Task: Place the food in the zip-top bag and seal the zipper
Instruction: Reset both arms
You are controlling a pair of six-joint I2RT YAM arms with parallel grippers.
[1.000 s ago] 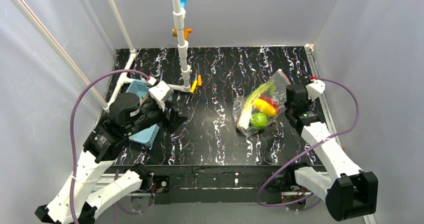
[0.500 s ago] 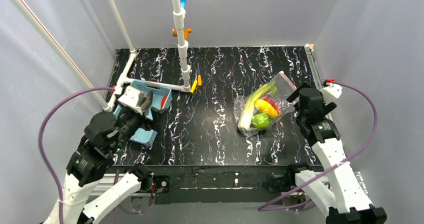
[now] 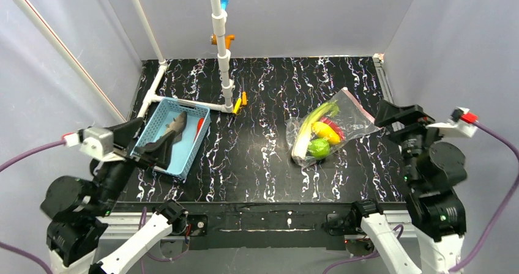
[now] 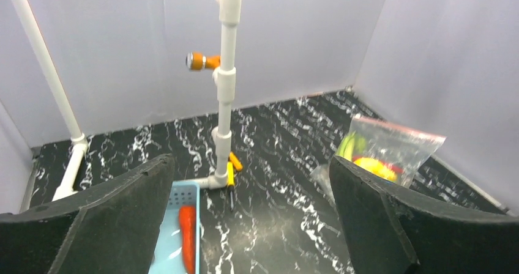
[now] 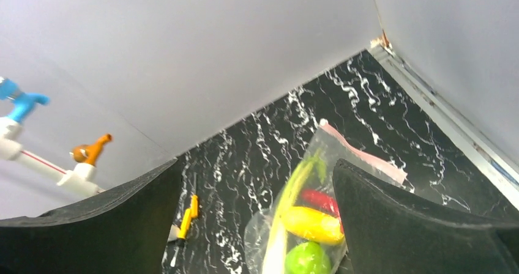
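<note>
the clear floppy zip-top bag point(image 3: 343, 116) lay just left of the right gripper point(image 3: 401, 116), pinkish-red zipper strip point(image 3: 362, 107) slanting along that side; left gripper point(image 3: 147, 140) well apart; both jaws spread, empty

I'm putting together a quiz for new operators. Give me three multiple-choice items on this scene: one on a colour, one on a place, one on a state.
1. The apple inside the clear bag is: A red; B green; C blue.
2. The grey fish lies: A in the blue basket; B inside the bag; C on top of the bag.
3. The right arm's jaws are: A shut on the bag; B shut on the apple; C wide open, holding nothing.

Answers:
1 B: the round fruit in the bag is bright green.
2 A: the top view shows the fish in the basket beside a red chili.
3 C: the right wrist view shows both sides far apart with nothing between them.
</note>
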